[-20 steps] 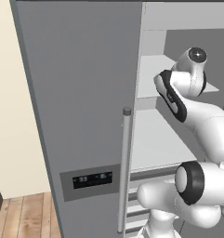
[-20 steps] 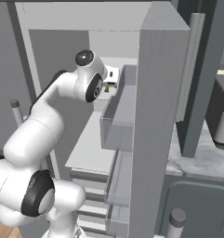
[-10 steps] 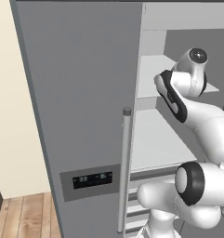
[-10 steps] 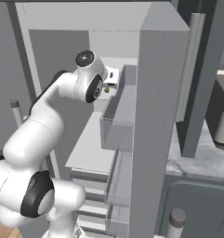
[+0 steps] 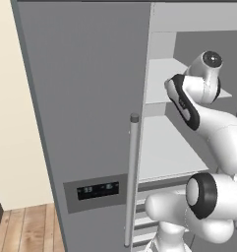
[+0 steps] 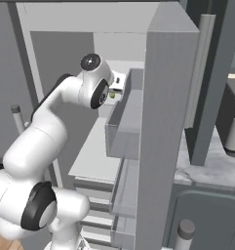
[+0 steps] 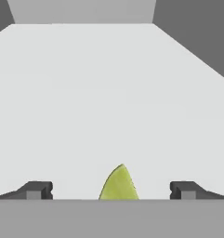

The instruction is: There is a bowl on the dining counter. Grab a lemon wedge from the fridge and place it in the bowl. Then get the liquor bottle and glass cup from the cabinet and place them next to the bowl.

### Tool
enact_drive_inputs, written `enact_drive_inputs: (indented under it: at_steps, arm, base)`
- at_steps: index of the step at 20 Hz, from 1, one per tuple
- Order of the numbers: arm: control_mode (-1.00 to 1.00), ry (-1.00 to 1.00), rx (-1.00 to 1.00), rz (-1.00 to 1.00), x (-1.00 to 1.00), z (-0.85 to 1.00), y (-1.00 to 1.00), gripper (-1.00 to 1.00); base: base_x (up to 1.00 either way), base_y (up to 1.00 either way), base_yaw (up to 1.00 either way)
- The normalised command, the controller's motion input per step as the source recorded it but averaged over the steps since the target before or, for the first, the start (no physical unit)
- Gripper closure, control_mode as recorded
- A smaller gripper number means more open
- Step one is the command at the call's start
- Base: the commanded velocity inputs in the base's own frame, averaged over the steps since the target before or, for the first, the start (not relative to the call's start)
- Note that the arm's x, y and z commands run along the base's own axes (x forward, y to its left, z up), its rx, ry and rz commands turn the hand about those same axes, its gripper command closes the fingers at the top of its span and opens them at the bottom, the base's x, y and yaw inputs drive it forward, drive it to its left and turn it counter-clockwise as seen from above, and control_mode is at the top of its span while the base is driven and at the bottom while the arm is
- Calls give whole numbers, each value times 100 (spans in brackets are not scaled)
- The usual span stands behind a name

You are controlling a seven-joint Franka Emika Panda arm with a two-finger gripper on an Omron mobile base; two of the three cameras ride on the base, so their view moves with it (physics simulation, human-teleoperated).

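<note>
Lemon wedge (image 7: 119, 183) sits on the white fridge shelf (image 7: 108, 93), dead centre between the two dark fingertips (image 7: 39, 189) of the gripper (image 7: 111, 190), at the near edge of the hand view. Its pointed tip aims away from the hand, toward the back of the shelf, so the long axis looks to run along the approach line, across the gap between the jaws. Jaws are released, spread wide, one tip well off each side of the wedge, nothing held. Wedge is yellow-green, matte, curved slice shape tapering to a point; lower part is hidden behind the grey gripper body.

Relative to the wedge, the shelf is a flat, smooth, pale slab stretching ahead, grey fridge walls either side. In the right base view a small yellow-green speck (image 6: 112, 95) shows just past the wrist, likely the same wedge. Fridge (image 5: 85, 113) is grey, flat-panelled, with a silver bar handle (image 5: 132, 179); its right door (image 6: 163, 127) stands open with grey door bins.

Judgement: a short advance then a squeeze should do; the thin, curved wedge could slip.
</note>
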Motion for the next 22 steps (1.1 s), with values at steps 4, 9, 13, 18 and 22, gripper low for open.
enact_drive_inputs:
  at_steps: [4,9,13,18,22]
  arm:
    - [-100,0,0,0,-20,-47,-18,-100]
    - [-100,2,0,0,0,-51,-9,-100]
    - [-100,7,0,0,0,-48,0,100]
    - [-100,2,0,0,-4,-38,-3,100]
    - [-100,0,0,0,-33,-19,0,100]
  base:
    - [0,0,0]
    - [0,0,0]
    - [0,0,0]
    - [0,0,0]
    - [0,0,0]
